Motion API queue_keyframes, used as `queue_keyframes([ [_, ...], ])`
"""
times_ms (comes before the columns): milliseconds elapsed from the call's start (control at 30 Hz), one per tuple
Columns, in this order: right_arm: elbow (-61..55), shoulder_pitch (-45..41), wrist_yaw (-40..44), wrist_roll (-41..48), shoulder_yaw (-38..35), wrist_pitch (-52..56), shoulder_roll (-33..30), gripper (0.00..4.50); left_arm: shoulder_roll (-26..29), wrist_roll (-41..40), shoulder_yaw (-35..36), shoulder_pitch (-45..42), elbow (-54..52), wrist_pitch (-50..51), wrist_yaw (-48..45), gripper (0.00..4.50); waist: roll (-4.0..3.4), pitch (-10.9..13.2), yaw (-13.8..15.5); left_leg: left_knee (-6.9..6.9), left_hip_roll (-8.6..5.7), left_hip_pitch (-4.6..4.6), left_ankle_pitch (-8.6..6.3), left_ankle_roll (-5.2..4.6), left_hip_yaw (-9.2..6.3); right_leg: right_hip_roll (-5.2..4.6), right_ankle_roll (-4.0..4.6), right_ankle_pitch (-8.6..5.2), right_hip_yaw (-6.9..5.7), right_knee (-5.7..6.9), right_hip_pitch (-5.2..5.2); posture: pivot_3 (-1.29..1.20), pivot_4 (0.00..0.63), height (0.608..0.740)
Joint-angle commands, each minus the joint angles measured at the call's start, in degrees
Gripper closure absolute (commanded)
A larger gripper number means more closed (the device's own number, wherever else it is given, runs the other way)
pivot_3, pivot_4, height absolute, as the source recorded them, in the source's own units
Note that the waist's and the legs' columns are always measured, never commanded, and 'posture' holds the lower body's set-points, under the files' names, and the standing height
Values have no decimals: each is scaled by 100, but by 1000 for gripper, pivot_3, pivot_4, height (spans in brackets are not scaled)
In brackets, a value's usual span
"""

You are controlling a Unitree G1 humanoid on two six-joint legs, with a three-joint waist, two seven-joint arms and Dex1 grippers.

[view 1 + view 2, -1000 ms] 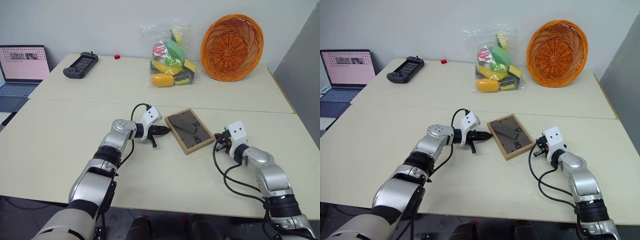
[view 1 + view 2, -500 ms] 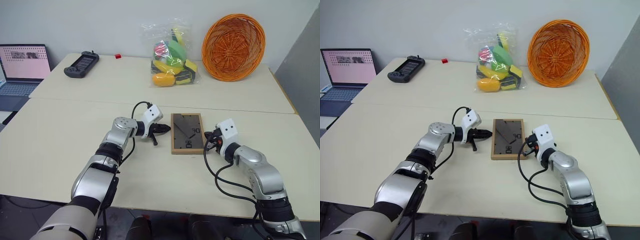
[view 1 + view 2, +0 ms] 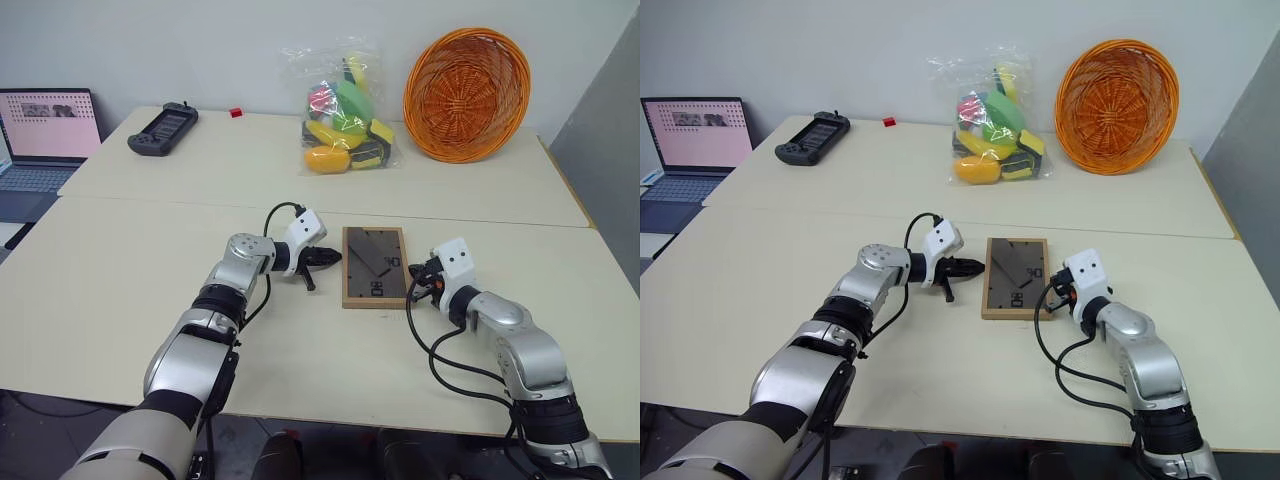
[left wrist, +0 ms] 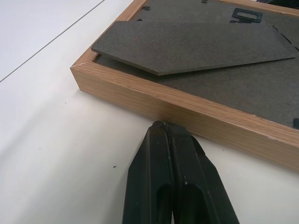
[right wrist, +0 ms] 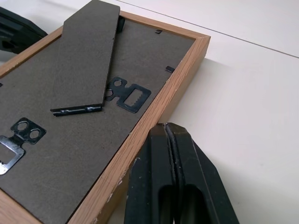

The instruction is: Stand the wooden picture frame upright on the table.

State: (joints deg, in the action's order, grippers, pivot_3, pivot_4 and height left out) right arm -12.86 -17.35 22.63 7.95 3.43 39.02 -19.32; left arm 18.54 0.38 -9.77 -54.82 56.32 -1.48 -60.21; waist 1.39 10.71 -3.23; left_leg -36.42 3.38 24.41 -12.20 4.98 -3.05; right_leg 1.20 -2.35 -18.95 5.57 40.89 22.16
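The wooden picture frame (image 3: 375, 267) lies face down on the table (image 3: 120, 290), its dark back board and fold-out stand (image 4: 196, 44) facing up. My left gripper (image 3: 335, 257) is shut, and its tips (image 4: 164, 126) touch the frame's left wooden side. My right gripper (image 3: 412, 280) is shut too, with its tips (image 5: 166, 128) pressed against the frame's right edge near a small metal hanger (image 5: 129, 95). The frame sits between the two grippers, and neither one holds anything.
On the adjoining farther table (image 3: 220, 170) stand an orange wicker basket (image 3: 465, 92), a clear bag of coloured toys (image 3: 343, 110), a black game controller (image 3: 162, 129) and a small red object (image 3: 234, 113). A laptop (image 3: 45, 135) sits at the far left.
The right gripper moved left against the frame, and the frame turned from a skewed lie to square between both grippers. Over the last half second nothing moved.
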Motion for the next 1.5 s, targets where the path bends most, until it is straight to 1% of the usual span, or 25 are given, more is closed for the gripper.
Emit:
queue_keyframes([
  [33,101,9,130,-39,-121,-313,-225,4473,249,-103,154,74,-413,201,-166,4500,0,0,-3,0,0,0,0,0,0,0,0,0,0,0,0,0,150,740],
  [133,253,-18,199,-48,-224,-454,-411,4473,599,-360,344,355,-1001,789,-446,4500,0,0,-31,1,1,0,0,0,1,1,0,0,1,1,2,0,150,740],
  [233,405,-63,249,14,-354,-549,-565,4473,1044,-718,640,699,-1956,1817,-562,4500,-1,1,-64,3,7,-2,0,0,0,4,0,0,0,3,3,0,150,740],
  [333,496,-61,300,27,-419,-625,-647,4473,1240,-1320,1036,879,-3070,3871,-264,4500,-1,1,-46,3,8,-1,0,0,-3,4,0,0,-3,5,3,0,150,740],
  [400,542,-46,333,32,-429,-662,-681,4473,1220,-1882,1359,952,-3960,5611,56,4500,-1,0,-27,1,8,1,0,0,-4,3,0,0,-2,4,1,0,150,740],
  [433,552,-44,356,28,-417,-672,-703,4473,1093,-2140,1689,858,-4302,6763,328,4500,-1,0,-5,0,5,1,0,0,-4,2,0,0,-3,3,-1,0,150,740],
  [500,566,-53,412,27,-402,-691,-736,4473,760,-2383,2252,669,-4804,8580,772,4500,-1,1,3,-9,5,9,0,0,-11,1,0,-1,-5,1,-1,0,150,740],
  [533,583,-67,437,23,-394,-709,-745,4473,584,-2553,2494,606,-4902,9087,1046,4500,-1,1,7,-12,4,10,0,0,-13,0,-1,-1,-5,2,-2,0,150,740],
  [567,605,-93,457,20,-386,-725,-754,4473,394,-2834,2717,563,-4774,9310,1489,4500,-1,1,10,-17,2,14,0,0,-16,-1,-1,-1,-7,2,-2,0,150,740],
  [633,656,-157,472,11,-368,-743,-757,4473,70,-3429,3009,640,-4603,9398,2467,4500,-1,0,5,-25,2,16,-1,0,-21,0,-2,-1,-12,2,-4,0,150,740],
  [733,691,-252,492,-7,-328,-750,-729,4473,-141,-4812,2993,1082,-4775,9398,3900,4500,-2,-1,-42,-28,7,12,0,1,-17,-1,-1,-1,-8,7,-2,0,150,740],
  [800,686,-269,505,-16,-298,-762,-719,4473,-107,-5702,2957,1251,-4866,9398,4676,4500,-2,-1,-54,-27,14,-1,0,2,-8,-4,0,0,-2,16,-3,0,150,740],
  [900,624,-235,497,-22,-276,-769,-711,4473,113,-6667,2900,1387,-4692,9398,5844,4500,-2,-1,-40,-28,15,0,0,2,-10,-5,0,0,-5,19,-3,0,150,740],
  [1000,506,-193,511,-15,-272,-773,-737,4473,280,-7470,2845,1471,-4460,9398,6770,4500,-3,-1,-35,-31,6,-1,0,3,-8,-10,-1,0,-3,19,-5,0,150,740],
  [1100,312,-206,544,-33,-230,-753,-792,4473,320,-8077,2777,1511,-4375,9398,7492,4500,-3,-1,6,-32,1,-1,0,3,-8,-16,-1,0,-5,18,-6,0,150,740],
  [1167,237,-258,526,-38,-231,-716,-797,4500,358,-8430,2695,1546,-4318,9398,7821,4120,-3,-1,18,-32,-3,0,0,3,-9,-18,-1,0,-5,17,-7,0,150,740],
  [1200,214,-282,521,-64,-219,-731,-810,4500,371,-8622,2676,1553,-4268,9398,7952,4034,-3,-1,18,-32,-4,0,0,3,-9,-20,-1,0,-5,17,-8,0,150,740],
  [1300,52,-359,547,-74,-219,-653,-882,4500,432,-9265,2524,1548,-4150,9371,8211,3318,-3,-1,18,-32,-5,0,1,5,-8,-20,-1,0,-5,16,-8,0,150,740],
  [1500,-55,-444,565,-19,-247,-547,-959,4500,671,-10284,2024,1621,-4089,8860,8811,2113,-3,-1,25,-32,-6,0,8,18,-8,-20,-1,0,-5,15,-8,0,150,740],
])
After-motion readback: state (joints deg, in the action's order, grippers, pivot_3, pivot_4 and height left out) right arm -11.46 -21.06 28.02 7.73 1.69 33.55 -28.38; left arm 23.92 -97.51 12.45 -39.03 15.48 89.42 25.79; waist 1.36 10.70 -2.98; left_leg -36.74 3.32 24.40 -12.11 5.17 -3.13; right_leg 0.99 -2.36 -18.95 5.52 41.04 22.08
